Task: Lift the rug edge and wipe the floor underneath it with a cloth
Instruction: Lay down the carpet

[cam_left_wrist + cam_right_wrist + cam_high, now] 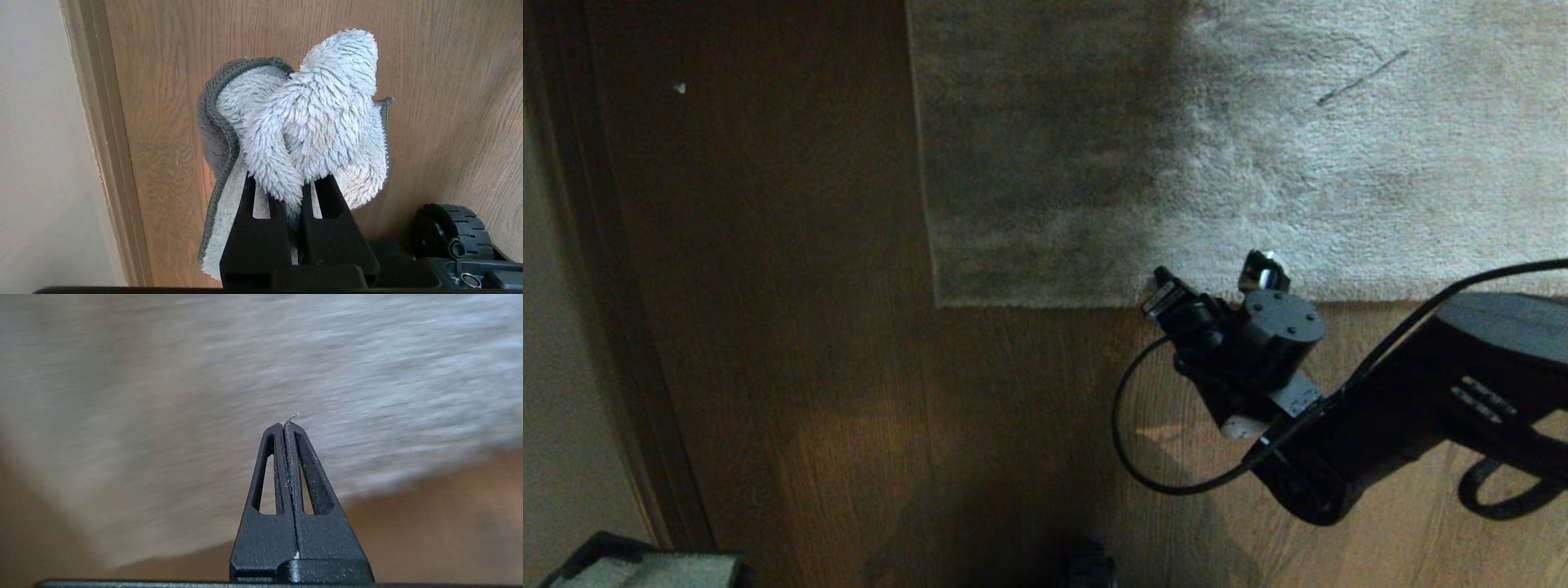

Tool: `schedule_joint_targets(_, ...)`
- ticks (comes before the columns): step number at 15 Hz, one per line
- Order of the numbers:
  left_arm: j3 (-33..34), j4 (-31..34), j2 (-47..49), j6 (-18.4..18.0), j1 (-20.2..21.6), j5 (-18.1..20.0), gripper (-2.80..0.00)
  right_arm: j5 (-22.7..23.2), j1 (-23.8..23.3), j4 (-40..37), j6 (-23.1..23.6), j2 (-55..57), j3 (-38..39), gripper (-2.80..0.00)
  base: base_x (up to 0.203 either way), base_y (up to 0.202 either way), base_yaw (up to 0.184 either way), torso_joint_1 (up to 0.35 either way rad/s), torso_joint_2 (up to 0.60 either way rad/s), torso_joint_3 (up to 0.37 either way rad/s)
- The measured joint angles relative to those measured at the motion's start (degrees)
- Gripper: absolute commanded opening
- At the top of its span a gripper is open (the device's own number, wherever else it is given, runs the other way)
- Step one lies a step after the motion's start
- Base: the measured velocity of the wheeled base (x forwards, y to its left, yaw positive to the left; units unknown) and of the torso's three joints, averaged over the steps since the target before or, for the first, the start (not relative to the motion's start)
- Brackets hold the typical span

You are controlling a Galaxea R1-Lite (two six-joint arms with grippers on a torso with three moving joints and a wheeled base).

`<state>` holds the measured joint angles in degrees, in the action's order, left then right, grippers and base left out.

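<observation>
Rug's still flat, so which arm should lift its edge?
Probably the right: its right pincer, shut and empty, hovers at the rug edge. The left pincer is busy clamping the cloth.

one rug (1258, 163), one cloth (302, 122), two grippers (284, 424)

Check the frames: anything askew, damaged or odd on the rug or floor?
Little stands out. The rug lies flat, its edge straight; one thin dark streak marks the pile. A pale speck sits on the floor.
</observation>
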<state>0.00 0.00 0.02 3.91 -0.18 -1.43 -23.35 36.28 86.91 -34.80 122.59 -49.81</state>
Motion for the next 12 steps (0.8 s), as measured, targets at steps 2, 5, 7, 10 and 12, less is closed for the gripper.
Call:
schedule_joint_targets(2,0.0,0.0,0.0,0.0,0.0,0.0,-2.80,0.2,2.8,0.1,0.5,-2.2,-1.0,-2.80,0.000,0.000,0.000,0.000,0.00,0.000)
schedule_joint_targets(5,0.0,0.0,0.0,0.0,0.0,0.0,-2.80,0.4,5.9,0.2,2.3,-3.9,-5.0,-2.80,0.000,0.000,0.000,0.000,0.00,0.000)
schedule_joint_targets(7,0.0,0.0,0.0,0.0,0.0,0.0,-2.80,0.4,7.1,0.3,2.4,-3.4,-6.7,-2.80,0.000,0.000,0.000,0.000,0.00,0.000)
schedule_joint_targets(10,0.0,0.0,0.0,0.0,0.0,0.0,-2.80,0.4,8.0,0.3,2.4,-0.9,-7.4,-2.80,0.000,0.000,0.000,0.000,0.00,0.000)
schedule_joint_targets(12,0.0,0.0,0.0,0.0,0.0,0.0,-2.80,0.3,8.6,0.3,2.1,1.4,-8.5,-2.80,0.000,0.000,0.000,0.000,0.00,0.000)
